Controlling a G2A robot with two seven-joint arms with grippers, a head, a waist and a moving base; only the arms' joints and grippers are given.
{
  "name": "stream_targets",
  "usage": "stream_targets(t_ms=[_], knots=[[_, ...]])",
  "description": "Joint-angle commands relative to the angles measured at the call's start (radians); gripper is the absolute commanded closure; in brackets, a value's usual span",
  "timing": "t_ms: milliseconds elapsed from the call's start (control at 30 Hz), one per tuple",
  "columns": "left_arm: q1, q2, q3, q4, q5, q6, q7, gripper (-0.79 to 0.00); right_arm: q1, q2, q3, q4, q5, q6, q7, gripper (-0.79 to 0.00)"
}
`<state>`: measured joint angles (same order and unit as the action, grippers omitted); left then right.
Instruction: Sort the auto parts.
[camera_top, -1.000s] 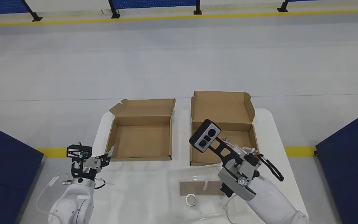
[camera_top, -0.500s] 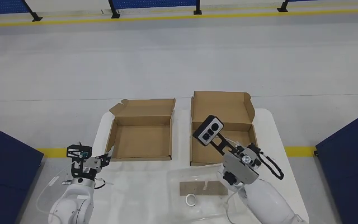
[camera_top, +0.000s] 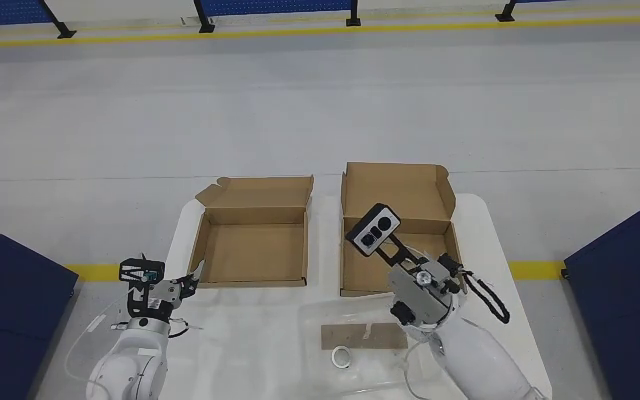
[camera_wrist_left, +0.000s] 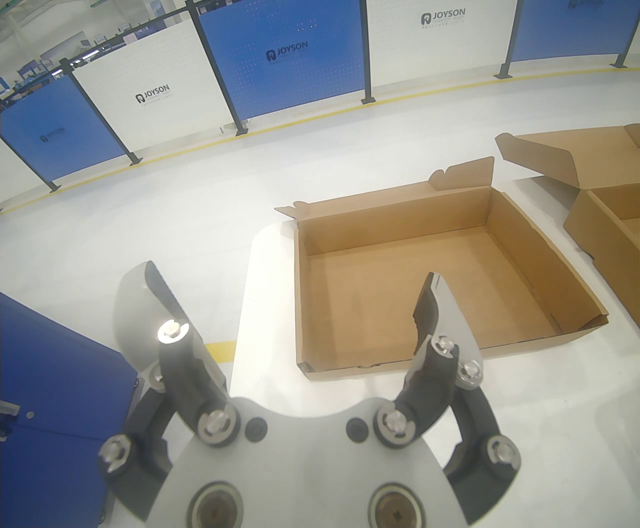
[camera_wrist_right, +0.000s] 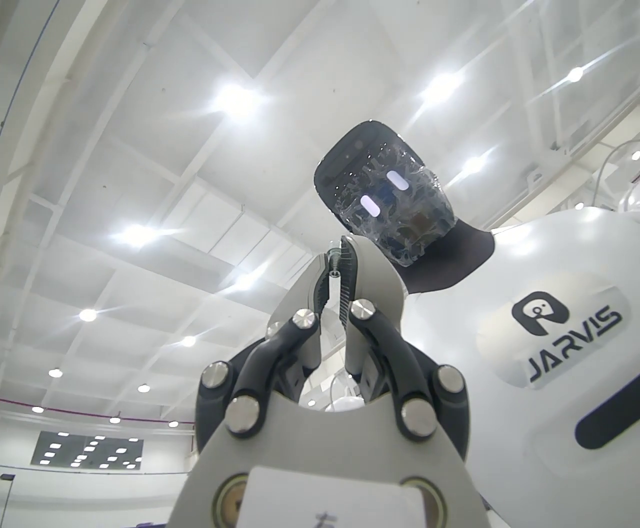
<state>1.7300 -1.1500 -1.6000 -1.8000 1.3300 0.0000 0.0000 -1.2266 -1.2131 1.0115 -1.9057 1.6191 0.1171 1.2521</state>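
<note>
I log the right gripper shut over the right box, and the left gripper, jaws wide, well left of that box.

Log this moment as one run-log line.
right claw: shut, held up over right box | left claw: open, beside empty left box | table: white ring lying loose

Pale grey floor, yellow line. Blue-and-white partition panels well beyond left gripper. Ceiling lights on.
</note>
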Motion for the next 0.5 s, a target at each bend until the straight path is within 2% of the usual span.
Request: stream_targets(t_ms=[0,467], knots=[[0.000,0.000,0.000,0.000,0.000,0.000,0.000,-0.785,-0.005,0.000,0.010,-0.001,-0.019,0.003,-0.006,0.000],[0.000,0.000,0.000,0.000,0.000,0.000,0.000,-0.785,-0.032,-0.005,0.054,-0.014,-0.088,0.031,-0.026,0.000]])
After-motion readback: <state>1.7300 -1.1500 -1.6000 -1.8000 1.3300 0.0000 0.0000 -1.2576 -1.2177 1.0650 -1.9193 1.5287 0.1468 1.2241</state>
